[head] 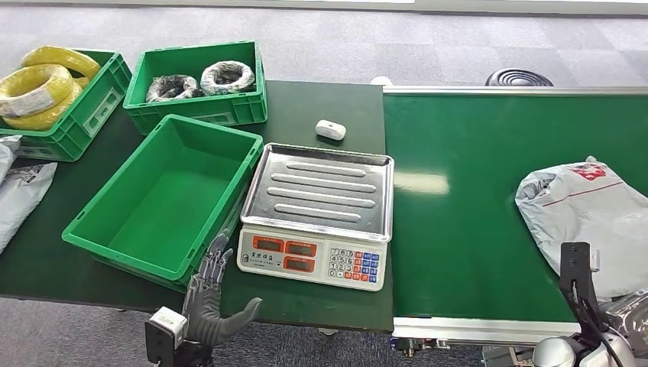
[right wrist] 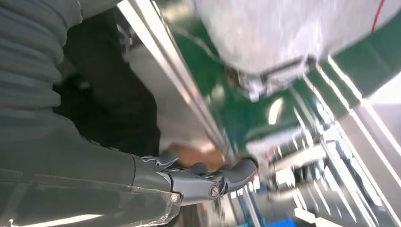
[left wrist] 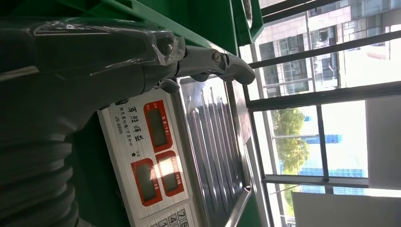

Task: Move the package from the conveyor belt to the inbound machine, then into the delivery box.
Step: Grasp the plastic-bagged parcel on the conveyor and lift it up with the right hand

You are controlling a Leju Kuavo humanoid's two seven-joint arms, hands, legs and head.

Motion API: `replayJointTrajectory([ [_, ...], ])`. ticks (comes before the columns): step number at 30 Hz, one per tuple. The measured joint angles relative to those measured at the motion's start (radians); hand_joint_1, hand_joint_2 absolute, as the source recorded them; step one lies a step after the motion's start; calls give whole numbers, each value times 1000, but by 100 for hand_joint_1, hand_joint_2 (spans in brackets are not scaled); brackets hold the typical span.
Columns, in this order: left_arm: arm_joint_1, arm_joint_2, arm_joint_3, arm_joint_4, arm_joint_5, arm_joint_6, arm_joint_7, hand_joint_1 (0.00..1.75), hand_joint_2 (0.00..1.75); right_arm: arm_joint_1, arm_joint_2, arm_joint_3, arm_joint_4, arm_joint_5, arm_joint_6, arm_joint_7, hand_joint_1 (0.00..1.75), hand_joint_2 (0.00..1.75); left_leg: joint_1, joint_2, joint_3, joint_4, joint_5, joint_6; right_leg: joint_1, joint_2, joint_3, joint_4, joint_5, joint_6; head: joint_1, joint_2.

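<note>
Down at the near edge of the table (head: 321, 99), the left hand (head: 210, 298) stands upright with its fingers spread and thumb out to the side, holding nothing. It hovers just in front of the scale (head: 317, 214), beside the near corner of the empty green bin (head: 164, 199). From the left wrist, the fingers stretch over the scale's (left wrist: 156, 156) steel tray, apart from it.

The right arm (head: 588, 336) comes up at the lower right corner, across the near rail of the conveyor belt (head: 474, 191); the hand itself is cut off there. From the right wrist, the right hand (right wrist: 189, 182) has its fingers loosely extended and apart, with nothing in them, though the picture is smeared with blur.

The package (head: 592, 214), a grey plastic mailer with red markings, lies on the belt at its right end, partly cut off by the picture's edge. It sits just beyond the right arm, not touched by the hand, and is well apart from the left hand. In the right wrist view the package (right wrist: 283, 33) shows as a pale blurred shape on the green belt (right wrist: 227, 101), its details hard to make out.
</note>
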Motion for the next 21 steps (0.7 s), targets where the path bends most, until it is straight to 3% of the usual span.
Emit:
replayJointTrajectory([
  [4, 7, -4, 7, -15, -5, 4, 3, 0, 175, -3, 2, -1, -36, 126, -64, 15, 0, 175, 0, 0, 0, 0, 0, 0, 0, 0, 0, 0, 0, 0, 0, 0],
  [9, 17, -7, 14, -28, -7, 8, 4, 0, 175, -23, -1, -8, -47, 129, -101, -28, 0, 175, 0, 0, 0, 0, 0, 0, 0, 0, 0, 0, 0, 0, 0, 0],
  [21, 32, 6, 18, -33, -4, 2, -12, 0, 175, -153, -92, -65, 209, 53, 51, 4, 0, 175, 0, 0, 0, 0, 0, 0, 0, 0, 0, 0, 0, 0, 0, 0],
])
